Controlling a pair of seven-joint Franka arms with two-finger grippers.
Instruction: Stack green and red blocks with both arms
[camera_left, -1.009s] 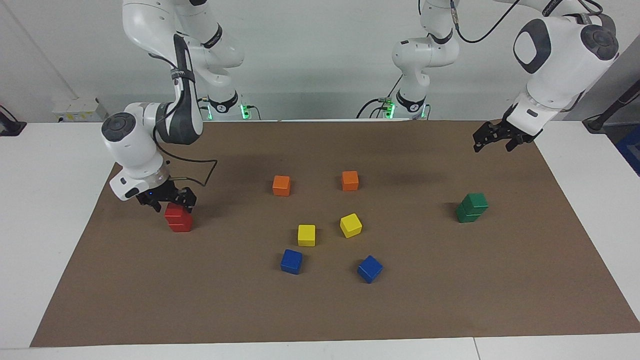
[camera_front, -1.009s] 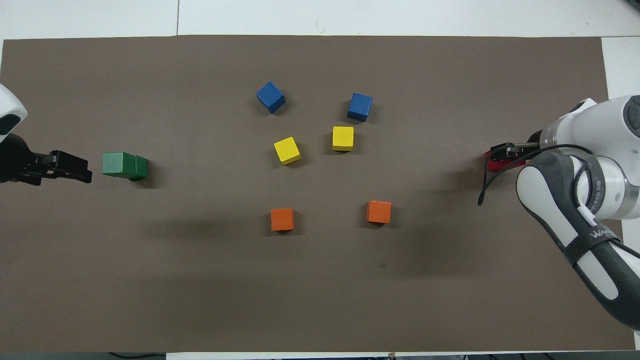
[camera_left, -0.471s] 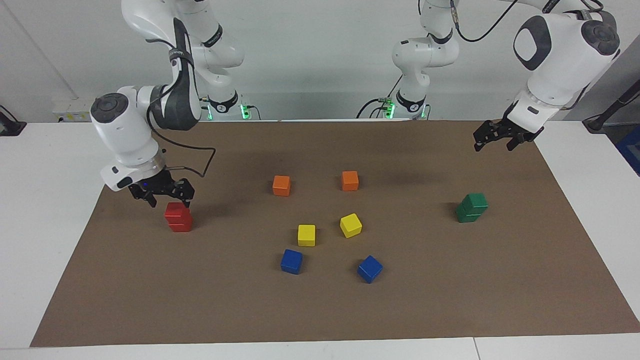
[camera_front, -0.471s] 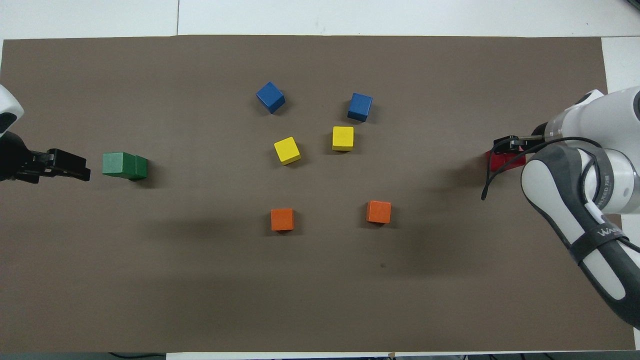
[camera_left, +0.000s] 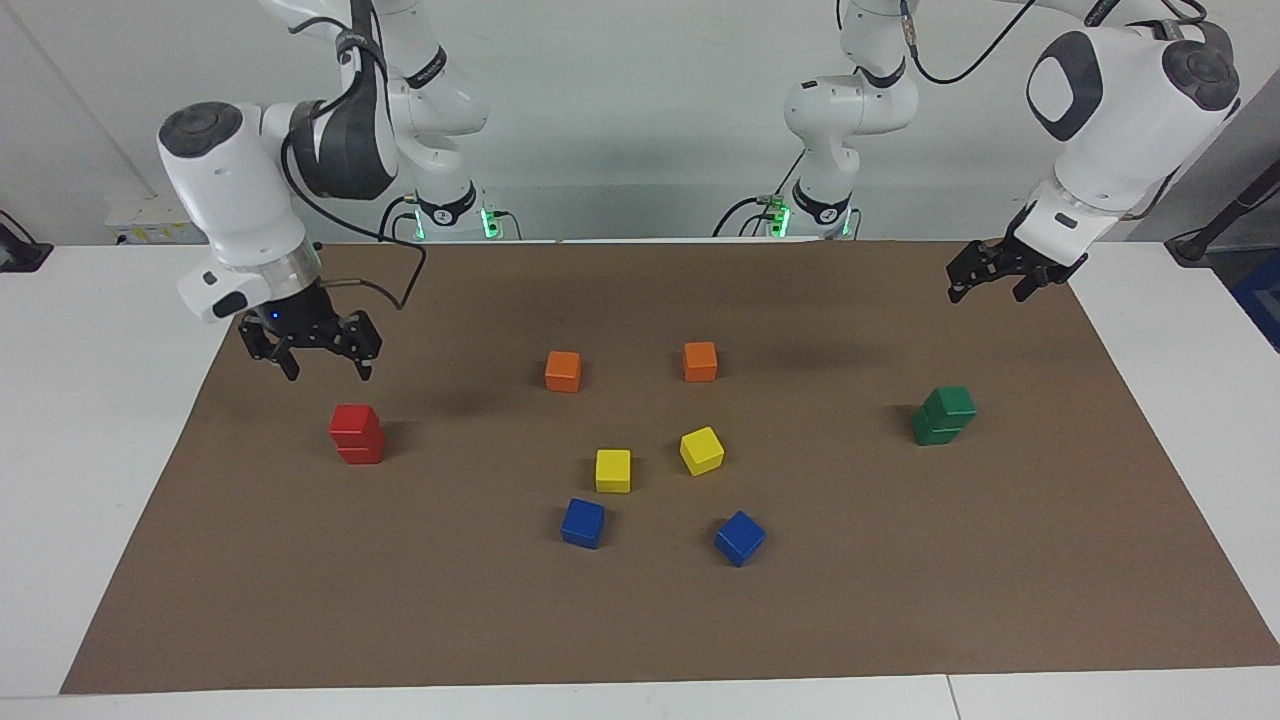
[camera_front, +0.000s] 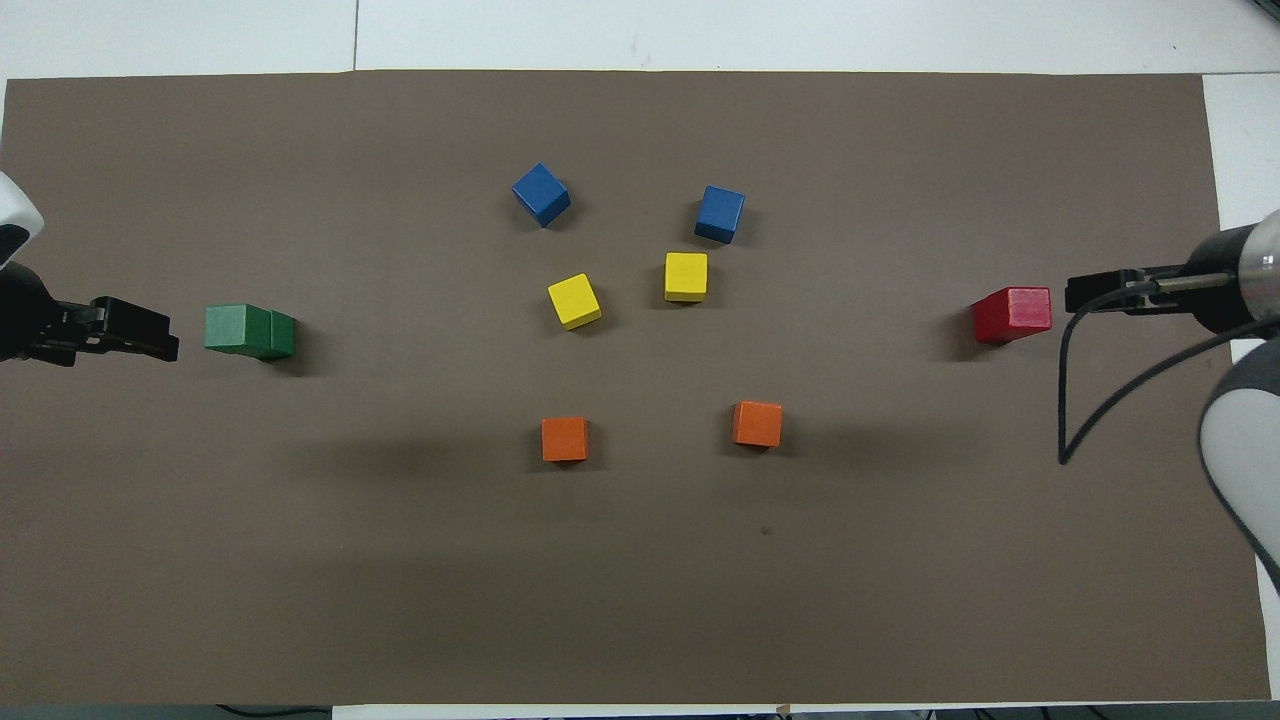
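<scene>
Rising off the red stack (camera_left: 357, 434), the right end effector (camera_left: 311, 362) hangs released above it; the left end effector (camera_left: 1000, 282), also released, waits near the green stack (camera_left: 943, 415).

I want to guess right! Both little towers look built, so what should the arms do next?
Probably just pull back and rest. The red stack and green stack each stand two high, and the open right gripper and left gripper hang empty, clear of them.

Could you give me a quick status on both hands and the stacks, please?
Right hand open, raised by red stack. Left hand open, waiting at mat edge. Green stack standing. Nothing in the way.
</scene>
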